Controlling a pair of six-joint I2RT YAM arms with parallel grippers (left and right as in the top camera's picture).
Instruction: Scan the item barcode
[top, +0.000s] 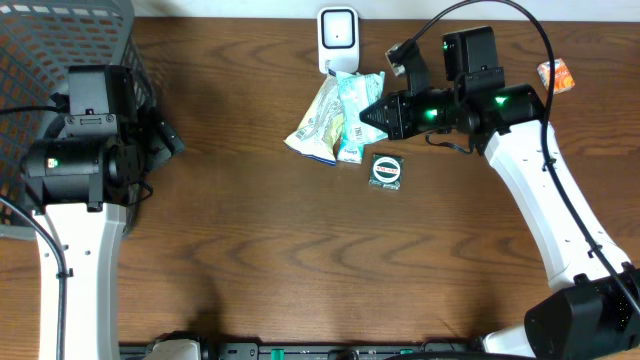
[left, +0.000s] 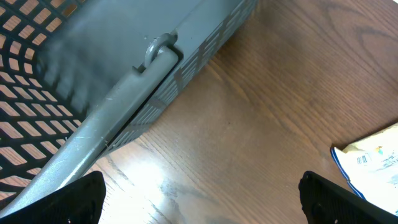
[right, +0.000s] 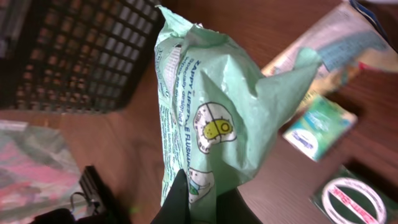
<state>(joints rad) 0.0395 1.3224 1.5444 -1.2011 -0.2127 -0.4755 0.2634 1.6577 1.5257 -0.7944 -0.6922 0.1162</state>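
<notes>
The item is a light green soft packet (top: 356, 97) with printed cartoon labels. My right gripper (top: 370, 115) is shut on its lower end, just below the white barcode scanner (top: 338, 38) at the back edge. In the right wrist view the packet (right: 211, 106) rises crumpled from between the black fingers of the gripper (right: 199, 190), above the table. A barcode shows near the packet's edge. My left gripper (left: 202, 199) stands wide open over bare wood beside the grey basket (left: 124, 93), holding nothing.
A pale yellow-and-white packet (top: 318, 128) lies left of the held one. A square black-and-green tin (top: 386, 170) lies in front. An orange item (top: 556, 74) sits far right. The grey mesh basket (top: 60, 50) fills the back left corner.
</notes>
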